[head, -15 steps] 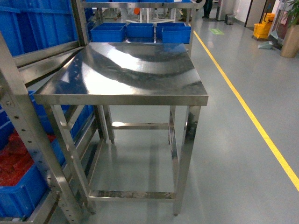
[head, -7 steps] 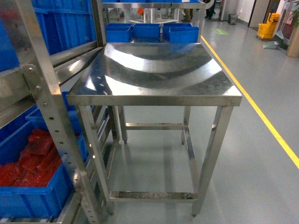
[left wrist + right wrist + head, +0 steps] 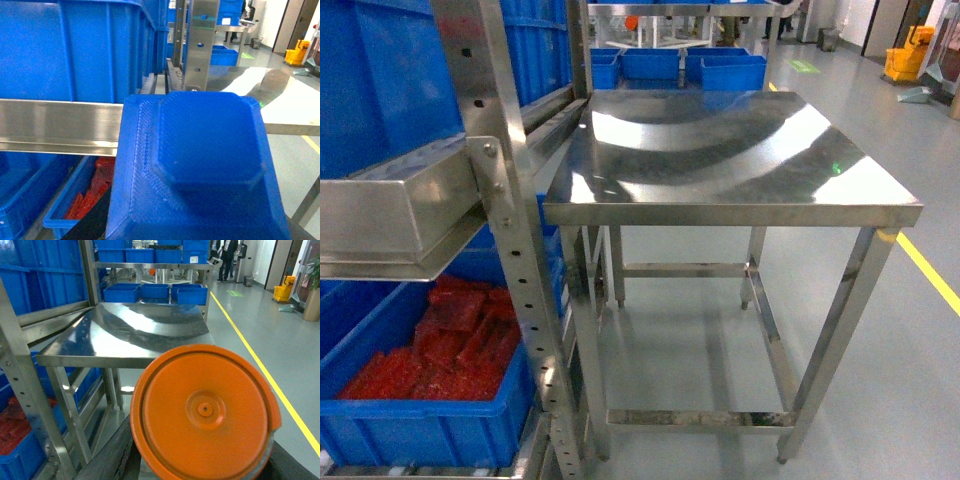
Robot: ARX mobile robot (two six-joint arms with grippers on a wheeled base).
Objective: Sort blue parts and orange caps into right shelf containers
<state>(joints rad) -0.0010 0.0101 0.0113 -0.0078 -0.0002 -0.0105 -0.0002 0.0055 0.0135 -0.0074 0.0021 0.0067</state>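
Observation:
A blue part (image 3: 200, 165), a chunky block with a raised octagonal face, fills the lower middle of the left wrist view; my left gripper (image 3: 195, 222) is shut on it, its fingers almost wholly hidden behind it. An orange cap (image 3: 202, 412), round with a small centre hole, sits in my right gripper (image 3: 202, 465), which is shut on it with dark fingers (image 3: 107, 457) showing at both sides. The shelf (image 3: 505, 230) stands at the left of the head view. It carries blue containers: one above (image 3: 380, 80) and one below (image 3: 420, 425) holding red pieces. Neither gripper shows in the head view.
A stainless-steel table (image 3: 730, 150) stands just right of the shelf, its top bare. More blue crates (image 3: 725, 68) sit on a rack behind it. A yellow floor line (image 3: 925, 268) runs along the right, with open grey floor beside it.
The head view has swung left and closer to the shelf: the rack and its crates now fill the left third, and the table has shifted right in the frame.

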